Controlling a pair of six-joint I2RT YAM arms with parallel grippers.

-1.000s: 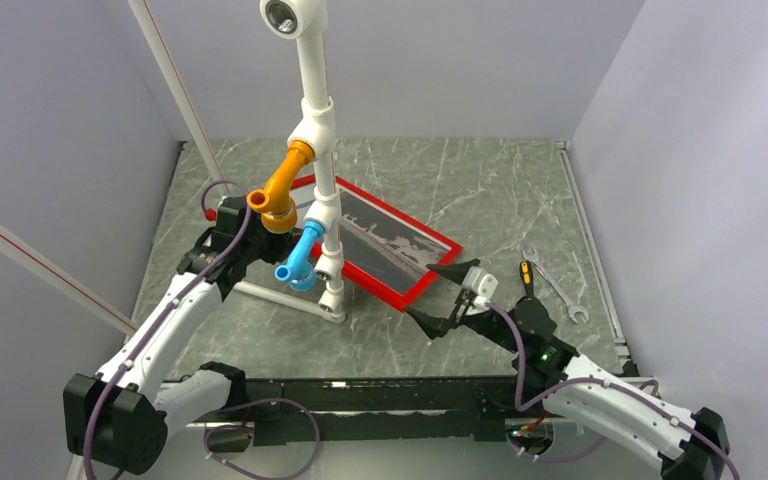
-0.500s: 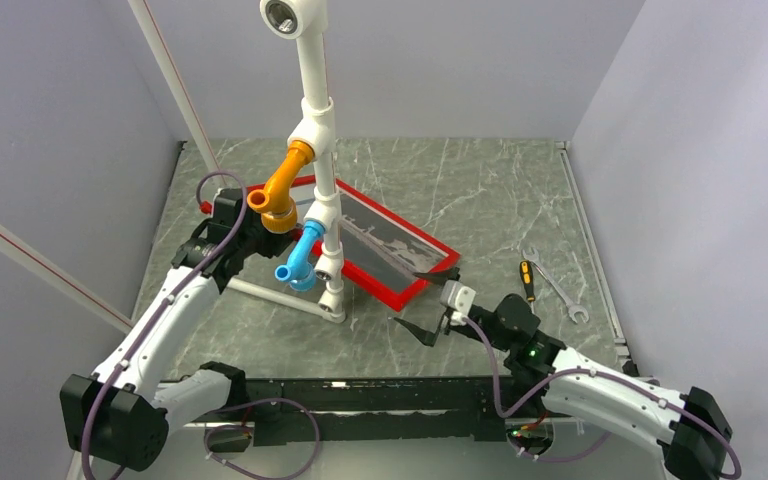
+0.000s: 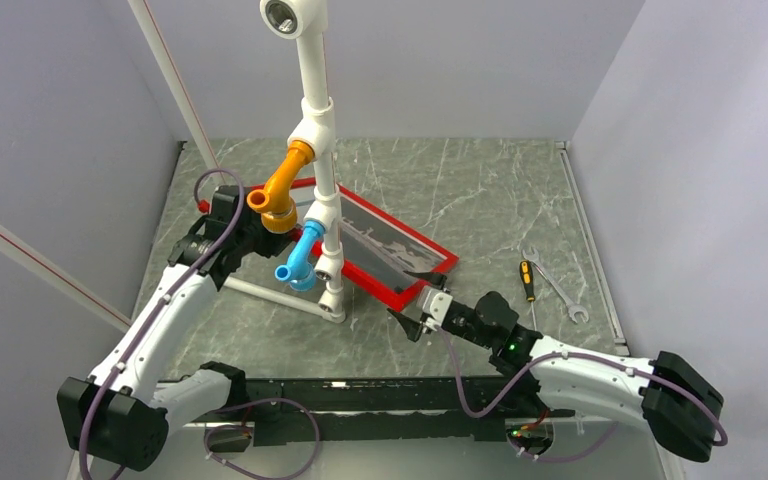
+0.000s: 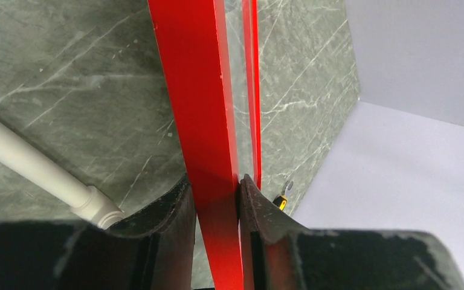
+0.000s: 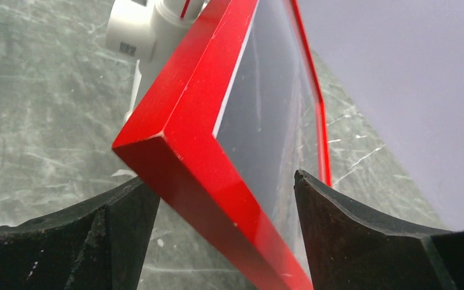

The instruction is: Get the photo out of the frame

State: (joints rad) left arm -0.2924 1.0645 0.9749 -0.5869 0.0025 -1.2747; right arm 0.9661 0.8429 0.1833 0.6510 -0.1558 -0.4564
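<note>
The left fingers [image 4: 157, 229] were clamped on a rail of the frame [image 4: 208, 121]. The right fingers [image 5: 362, 241] stood apart, the frame's corner between them.

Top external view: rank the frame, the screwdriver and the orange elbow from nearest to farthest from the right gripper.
From the right gripper:
1. frame, its near corner sits between the open jaws.
2. screwdriver, lying off to the right.
3. orange elbow, raised, far to the left.

No legible text; code sticker [image 5: 128, 48] on white pipe fitting [image 5: 157, 21] unreadable.
</note>
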